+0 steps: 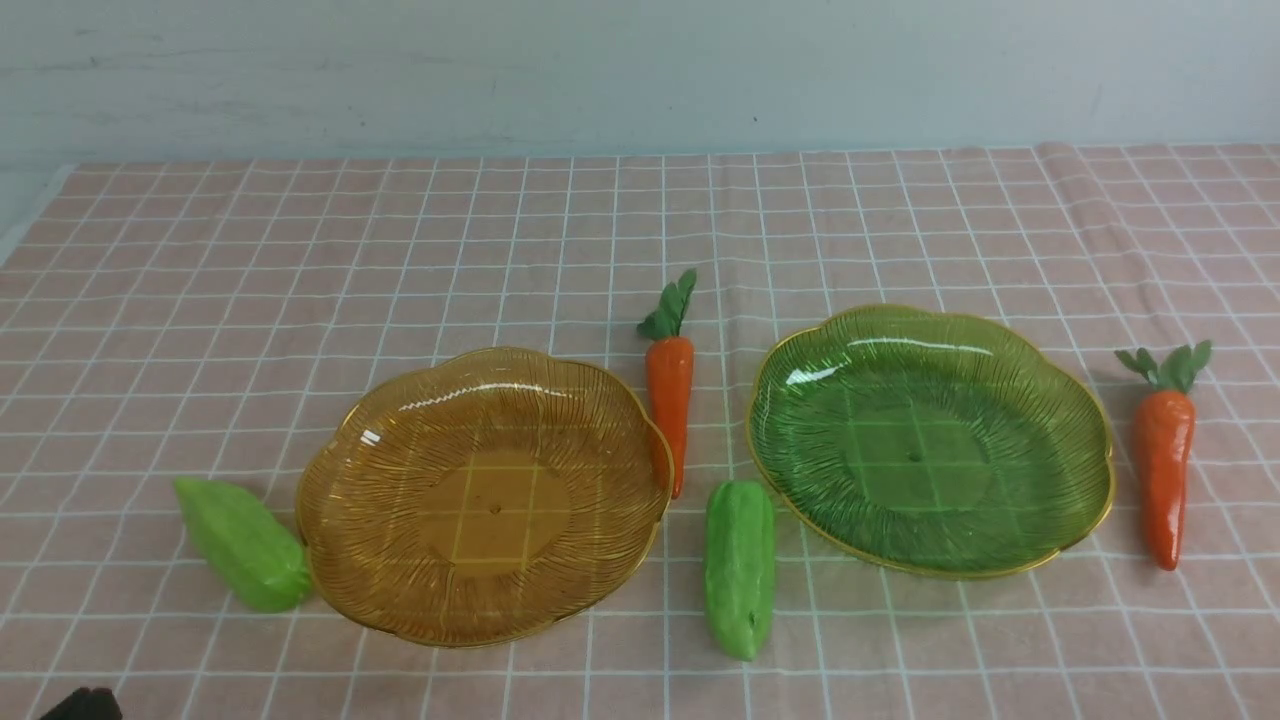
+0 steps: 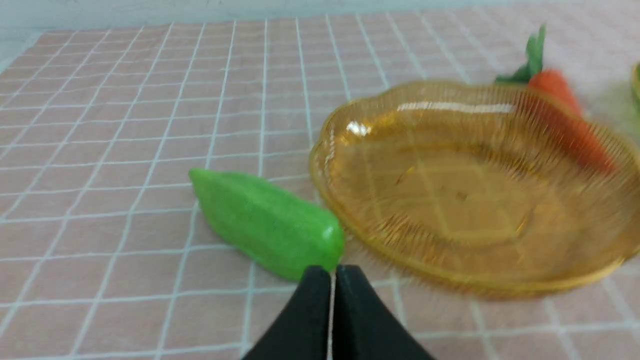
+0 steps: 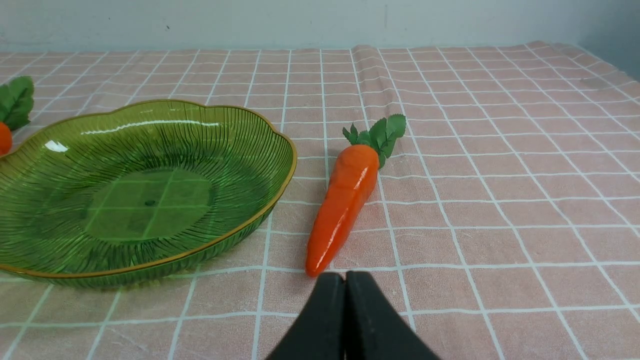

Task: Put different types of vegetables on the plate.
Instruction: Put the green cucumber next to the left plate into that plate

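Four vegetables: all lay on the checked cloth (image 1: pixel 200 300).
Cucumbers: one (image 1: pixel 243 545) lay just left of the amber plate (image 1: pixel 480 500), the other (image 1: pixel 740 568) just right of it.
Carrots: one (image 1: pixel 669 385) lay beside the amber plate's far-right rim; the other (image 1: pixel 1164 450) was well right, past the green plate (image 1: pixel 930 440).
Left gripper (image 2: pixel 332 280): fingers together, empty (blurred view).
Right gripper (image 3: pixel 345 280): fingers together, empty.

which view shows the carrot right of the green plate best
The right wrist view: the carrot lies whole, close and sharp beside the green plate. The front view shows it whole but smaller. The left wrist view misses it.
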